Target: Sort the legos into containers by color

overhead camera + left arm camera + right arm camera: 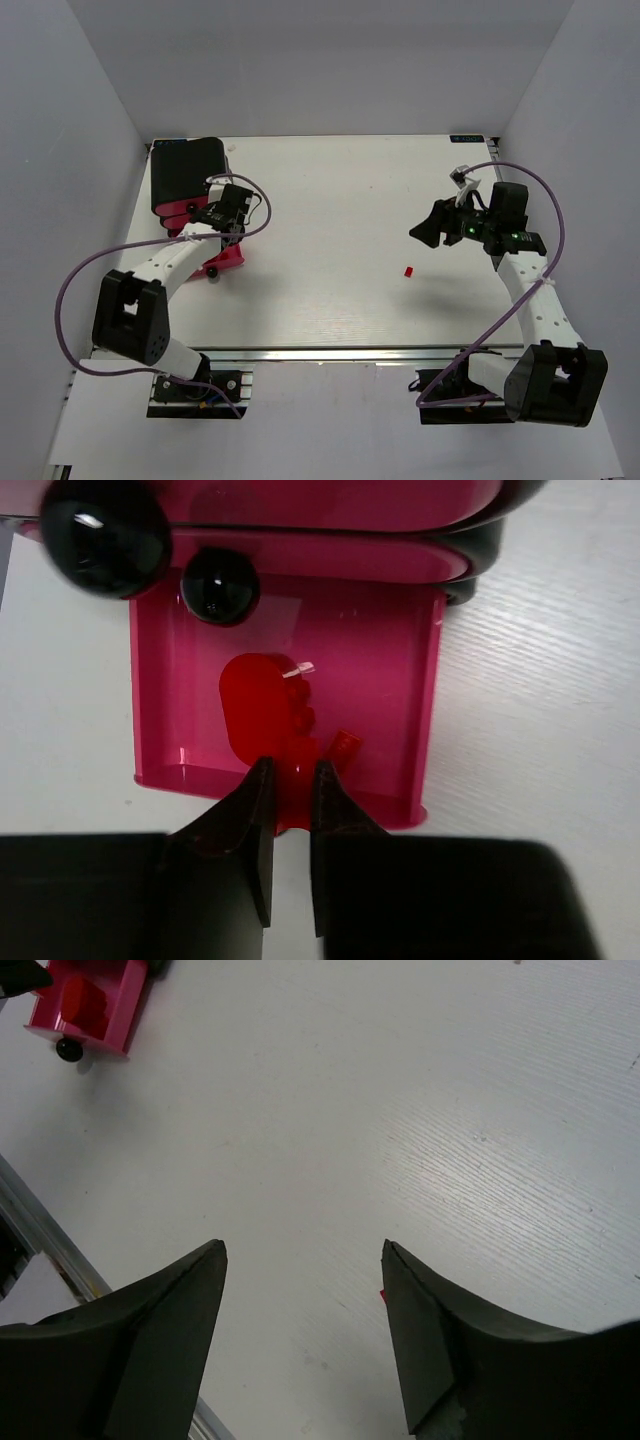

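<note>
Red legos point(265, 705) blur into one mass inside the drawer point(390, 650).

No text can be read; a small blue label point(466, 137) on the white counter's point(340, 200) far edge is too small to make out.

I see a white worktop point(330, 200) carrying the black drawer housing point(185, 170) at its far-left corner, and one red brick point(408, 271) lying right of centre.

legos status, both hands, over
left hand ajar over open drawer, red legos inside. right hand wide open, empty. one red lego loose on table. nothing in the way.
</note>
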You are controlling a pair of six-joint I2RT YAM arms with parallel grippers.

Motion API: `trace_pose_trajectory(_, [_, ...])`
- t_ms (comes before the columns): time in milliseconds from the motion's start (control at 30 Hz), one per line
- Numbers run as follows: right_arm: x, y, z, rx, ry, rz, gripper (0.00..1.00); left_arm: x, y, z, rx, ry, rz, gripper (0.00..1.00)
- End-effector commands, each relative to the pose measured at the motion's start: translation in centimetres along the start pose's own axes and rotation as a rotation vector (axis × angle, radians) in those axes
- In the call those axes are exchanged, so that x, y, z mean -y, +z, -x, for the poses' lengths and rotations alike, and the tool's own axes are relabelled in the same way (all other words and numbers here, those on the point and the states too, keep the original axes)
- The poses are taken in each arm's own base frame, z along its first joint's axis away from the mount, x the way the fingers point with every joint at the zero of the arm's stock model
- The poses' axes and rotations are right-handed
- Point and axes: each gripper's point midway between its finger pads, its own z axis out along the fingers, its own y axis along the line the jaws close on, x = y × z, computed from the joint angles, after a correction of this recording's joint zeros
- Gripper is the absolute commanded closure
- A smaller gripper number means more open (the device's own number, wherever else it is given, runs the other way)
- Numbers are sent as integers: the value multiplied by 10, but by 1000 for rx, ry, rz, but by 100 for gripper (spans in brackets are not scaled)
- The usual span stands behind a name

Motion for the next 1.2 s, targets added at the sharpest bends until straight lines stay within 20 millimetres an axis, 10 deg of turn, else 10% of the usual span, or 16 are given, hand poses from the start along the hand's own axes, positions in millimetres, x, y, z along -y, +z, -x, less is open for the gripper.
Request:
trace_pose_trajectory(0, [0, 4, -2, -15, -51, 7, 30, 6, 10, 12, -3, 0, -15, 73])
trace_pose_trajectory(167, [6, 11, -10, -63, -69, -19, 26, 11, 8, 28, 7, -25, -66, 34])
trace_pose_trajectory(300, [17, 26, -26, -148, -71, -83, 34, 11, -11, 43, 51, -51, -124, 33])
trace_pose_trajectory(367, [26, 32, -33, -191, -75, -136, 38, 10, -28, 52, 78, -79, -178, 41])
trace_pose_trajectory(467, [42, 37, -47, -263, -114, -231, 42, 22, -54, 46, 91, -68, -353, 95])
trace_pose_trajectory(533, [50, 39, -62, -328, -154, -270, 41, 22, -83, 44, 169, -62, -487, 100])
trace_pose_trajectory(600, [66, 38, -81, -404, -187, -332, 37, 26, -125, 48, 288, -66, -667, 91])
trace_pose_trajectory(667, [78, 36, -99, -476, -232, -367, 28, 26, -134, 30, 322, -46, -731, 51])
trace_pose_trajectory(767, [80, 36, -115, -540, -195, -368, 25, 11, -155, 28, 424, -85, -760, 22])
trace_pose_trajectory(1167, [54, 45, -127, -519, 223, -445, 35, -5, -170, 36, 510, -146, -757, 19])
